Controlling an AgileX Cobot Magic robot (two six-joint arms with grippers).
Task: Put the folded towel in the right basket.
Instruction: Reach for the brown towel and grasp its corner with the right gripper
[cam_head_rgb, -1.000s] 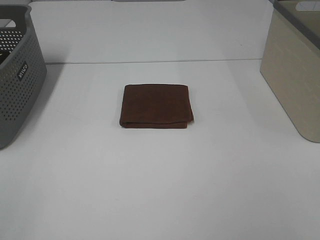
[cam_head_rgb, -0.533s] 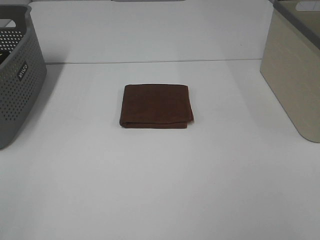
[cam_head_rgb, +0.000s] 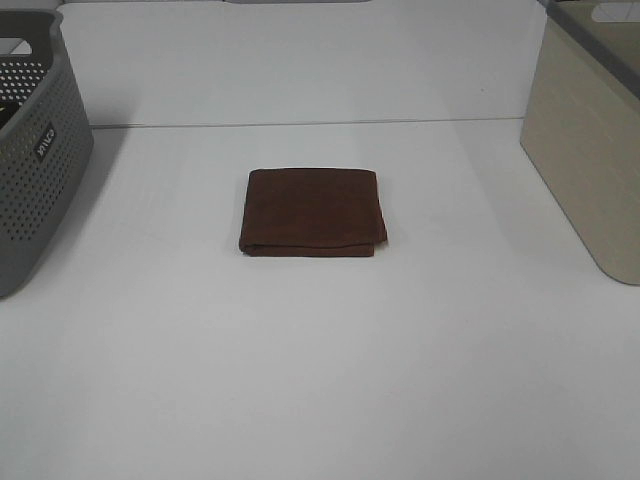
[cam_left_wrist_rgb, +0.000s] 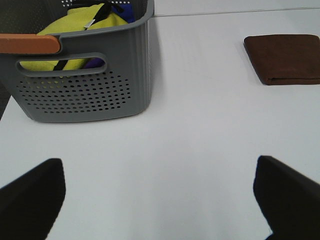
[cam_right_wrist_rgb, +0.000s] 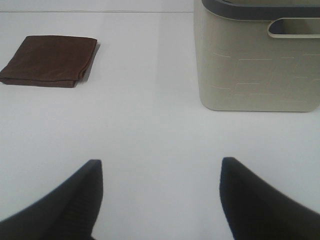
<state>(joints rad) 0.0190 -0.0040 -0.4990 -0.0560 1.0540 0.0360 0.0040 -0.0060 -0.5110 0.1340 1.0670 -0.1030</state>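
Note:
A brown folded towel (cam_head_rgb: 313, 211) lies flat at the middle of the white table; it also shows in the left wrist view (cam_left_wrist_rgb: 285, 58) and the right wrist view (cam_right_wrist_rgb: 49, 60). The beige right basket (cam_head_rgb: 593, 140) stands at the table's right edge, also in the right wrist view (cam_right_wrist_rgb: 256, 59). Neither arm shows in the exterior high view. My left gripper (cam_left_wrist_rgb: 160, 200) is open and empty above the bare table, well short of the towel. My right gripper (cam_right_wrist_rgb: 160, 197) is open and empty, with the towel and the basket both ahead of it.
A grey perforated basket (cam_head_rgb: 35, 150) stands at the table's left edge; in the left wrist view (cam_left_wrist_rgb: 85, 75) it holds yellow and dark cloths (cam_left_wrist_rgb: 80, 30). The white table (cam_head_rgb: 320, 380) runs to a back wall.

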